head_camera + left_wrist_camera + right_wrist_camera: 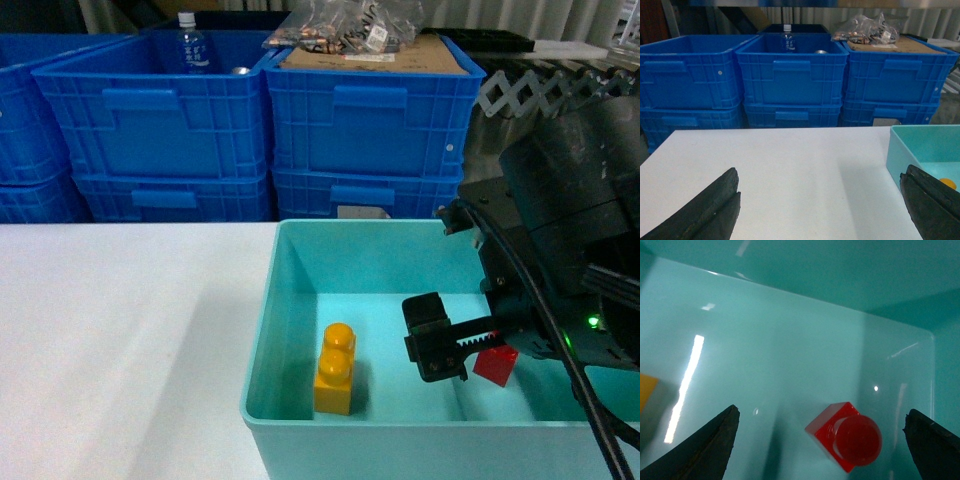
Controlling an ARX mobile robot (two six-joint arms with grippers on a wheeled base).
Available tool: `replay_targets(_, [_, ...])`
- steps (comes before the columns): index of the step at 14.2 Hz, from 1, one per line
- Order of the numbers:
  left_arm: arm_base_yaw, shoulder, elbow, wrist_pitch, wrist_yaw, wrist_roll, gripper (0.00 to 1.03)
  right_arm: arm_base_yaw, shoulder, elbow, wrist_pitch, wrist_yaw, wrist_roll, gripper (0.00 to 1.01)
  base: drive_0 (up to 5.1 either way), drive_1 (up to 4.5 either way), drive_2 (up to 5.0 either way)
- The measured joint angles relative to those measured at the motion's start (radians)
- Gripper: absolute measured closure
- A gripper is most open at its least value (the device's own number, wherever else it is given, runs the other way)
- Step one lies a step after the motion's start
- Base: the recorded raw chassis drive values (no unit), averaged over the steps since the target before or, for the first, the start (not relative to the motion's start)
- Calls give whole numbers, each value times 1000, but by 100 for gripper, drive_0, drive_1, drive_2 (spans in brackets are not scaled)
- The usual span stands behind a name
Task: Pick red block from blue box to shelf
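The red block [497, 365] lies on the floor of the blue box [262, 330], near its right end, with its one stud up. My right gripper [468, 350] hangs inside the box just over it. In the right wrist view the red block [847, 437] sits between the two wide-apart fingertips [710, 450], a little right of the middle and touching neither; the right gripper [820, 450] is open. My left gripper [817, 207] is open over the white table, left of the blue box [912, 145], holding nothing. The shelf is out of view.
A yellow-orange two-stud brick [335, 368] stands in the box's left half. The white table [120, 340] stretches to the left. Stacked dark blue ribbed crates [365, 130] line the back; one holds a bottle [191, 45], another cardboard and bags [345, 30].
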Motion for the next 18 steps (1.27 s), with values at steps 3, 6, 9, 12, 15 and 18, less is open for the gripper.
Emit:
replay_targets(3, [0,0,0,0,1,0,5,-31,103,70,1,9,0,3,0,0,0])
replay_targets(6, [0,0,0,0,1,0,5,-36,172,95,-6,30,2,22,0,0,0])
replay_targets(9, [0,0,0,0,0,0,5,-44,183,102,-3,30,19,54,0,0,0])
replay_targets(12, [0,0,0,0,0,0,5,-55,118,16,85,13,25,60,0,0,0])
replay_targets(15, [0,0,0,0,1,0,5,-51,-215,-211,223,-24,13,61,0,0,0])
replay_targets(18, [0,0,0,0,1,0,5,-47,-686,-510,273,-14,-39,61,0,0,0])
